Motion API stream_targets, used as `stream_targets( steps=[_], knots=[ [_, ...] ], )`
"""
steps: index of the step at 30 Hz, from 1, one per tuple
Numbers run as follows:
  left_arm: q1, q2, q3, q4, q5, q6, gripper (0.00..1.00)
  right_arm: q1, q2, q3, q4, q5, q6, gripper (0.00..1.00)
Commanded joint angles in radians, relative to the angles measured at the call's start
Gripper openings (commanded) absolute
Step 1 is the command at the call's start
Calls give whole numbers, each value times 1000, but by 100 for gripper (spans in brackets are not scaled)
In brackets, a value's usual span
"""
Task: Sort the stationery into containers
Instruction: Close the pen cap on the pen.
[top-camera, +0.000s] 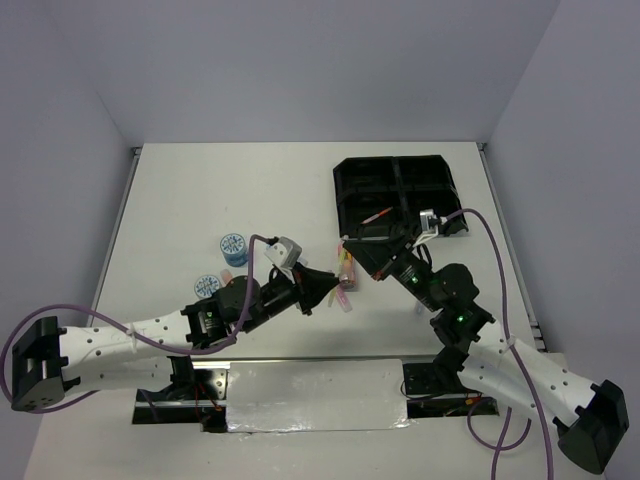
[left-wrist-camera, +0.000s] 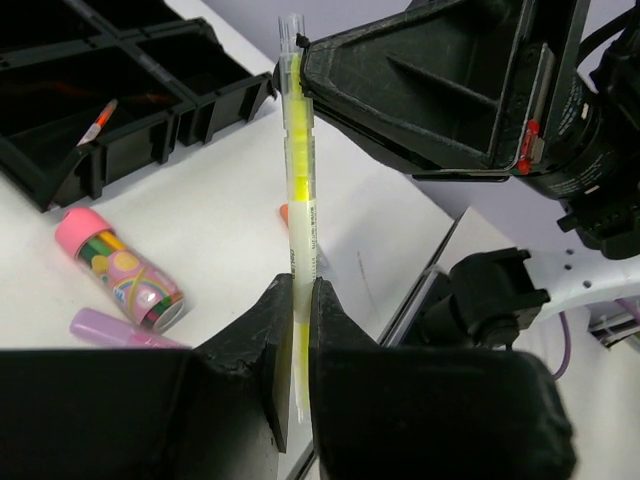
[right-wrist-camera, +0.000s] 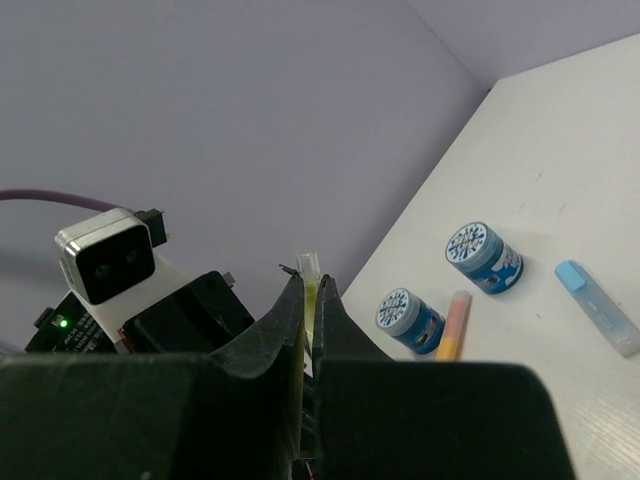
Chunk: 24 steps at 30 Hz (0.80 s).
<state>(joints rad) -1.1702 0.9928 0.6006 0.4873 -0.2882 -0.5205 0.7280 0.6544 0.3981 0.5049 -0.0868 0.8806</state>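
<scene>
A thin yellow pen (left-wrist-camera: 300, 170) is clamped at both ends. My left gripper (left-wrist-camera: 297, 285) is shut on its near end, and my right gripper (right-wrist-camera: 311, 285) is shut on its clear-capped far end (right-wrist-camera: 310, 268), above the table. In the top view the two grippers, left (top-camera: 330, 284) and right (top-camera: 357, 258), meet just in front of the black four-compartment tray (top-camera: 350, 180). An orange pen (top-camera: 378, 215) lies in the tray. A pink-capped tube of coloured pencils and a purple marker (left-wrist-camera: 115, 327) lie on the table below the pen.
Two blue-white jars stand beyond the left arm. An orange marker (right-wrist-camera: 453, 326) and a blue marker (right-wrist-camera: 597, 306) lie near them. The tray's near corner (left-wrist-camera: 60, 185) is close to the tube of pencils.
</scene>
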Motion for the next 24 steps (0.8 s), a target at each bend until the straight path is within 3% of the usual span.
stream_targets(
  steps=[1,17,18,21,22,24],
  knots=[
    [15,-39,93,231,-69,62,0,57,24,-59,-123,-143,1,0],
    [29,-51,108,226,-57,77,0,126,56,-88,-63,-126,-11,0],
    [29,-49,108,221,-42,74,0,126,44,-82,-66,-122,-17,4],
    [29,-45,84,224,-29,56,0,126,18,-33,-112,-97,-55,42],
    [29,-46,64,229,-28,47,0,126,1,3,-155,-88,-80,63],
    [29,-52,44,235,-26,34,0,125,-16,39,-195,-48,-106,71]
  ],
)
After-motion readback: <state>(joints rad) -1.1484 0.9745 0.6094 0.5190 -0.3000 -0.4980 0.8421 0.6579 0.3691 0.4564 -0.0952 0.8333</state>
